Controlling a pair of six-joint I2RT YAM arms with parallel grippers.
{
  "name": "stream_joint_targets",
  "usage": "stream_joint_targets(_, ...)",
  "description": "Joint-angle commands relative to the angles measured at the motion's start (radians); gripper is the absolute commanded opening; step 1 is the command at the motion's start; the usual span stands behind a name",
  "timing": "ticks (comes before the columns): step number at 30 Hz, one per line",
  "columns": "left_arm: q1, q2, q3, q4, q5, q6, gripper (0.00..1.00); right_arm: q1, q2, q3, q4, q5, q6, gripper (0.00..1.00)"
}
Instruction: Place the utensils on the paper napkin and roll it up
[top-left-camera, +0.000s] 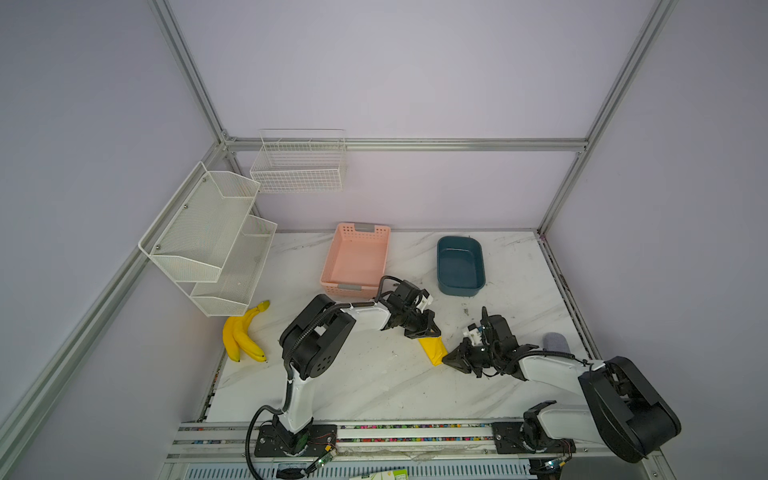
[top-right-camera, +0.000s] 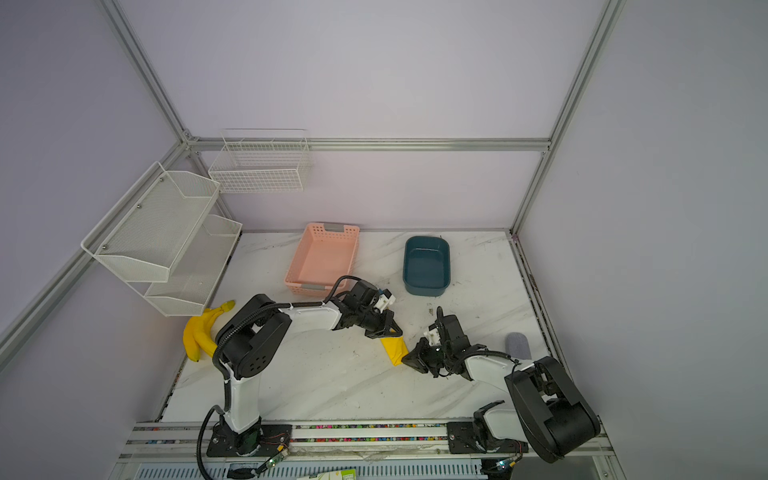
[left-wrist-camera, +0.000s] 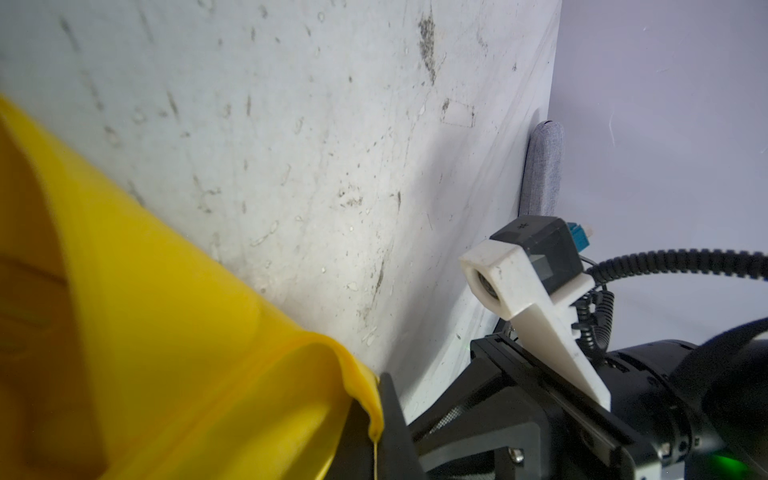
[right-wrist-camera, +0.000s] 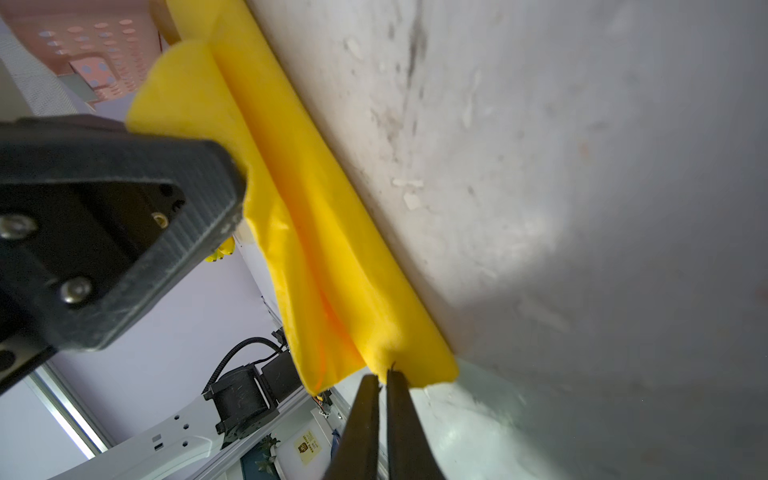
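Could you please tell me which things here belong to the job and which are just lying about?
Job: rolled yellow paper napkin; left gripper and right gripper, each pinching one end. Utensils not visible.
Lying about: yellow bananas; pink perforated plastic basket; dark blue plastic tub; white mesh shelf; white wire basket; grey fabric roll.

The paper napkin (top-left-camera: 433, 351) is bright yellow; the counter (top-left-camera: 374, 386) is white, grey-veined (dark scuffs). Beyond the napkin: pink perforated basket (top-left-camera: 357, 259), teal tub (top-left-camera: 459, 266).
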Motion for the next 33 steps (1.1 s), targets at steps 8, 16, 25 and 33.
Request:
stream_joint_targets(8,0.003,0.006,-0.018,0.027,0.004,-0.006,0.0,0.012,0.034,0.022,0.102,-0.024,0.033,0.1)
stream_joint_targets(16,0.002,-0.01,-0.004,0.015,0.011,0.0,0.0,0.039,0.108,0.028,0.079,0.02,0.001,0.09)
stream_joint_targets(25,-0.003,-0.043,0.048,-0.024,0.017,0.01,0.0,0.045,0.133,0.052,-0.048,0.091,-0.078,0.07)
stream_joint_targets(33,-0.008,-0.049,0.094,-0.042,0.019,0.009,0.0,0.057,0.15,0.054,-0.064,0.109,-0.094,0.06)
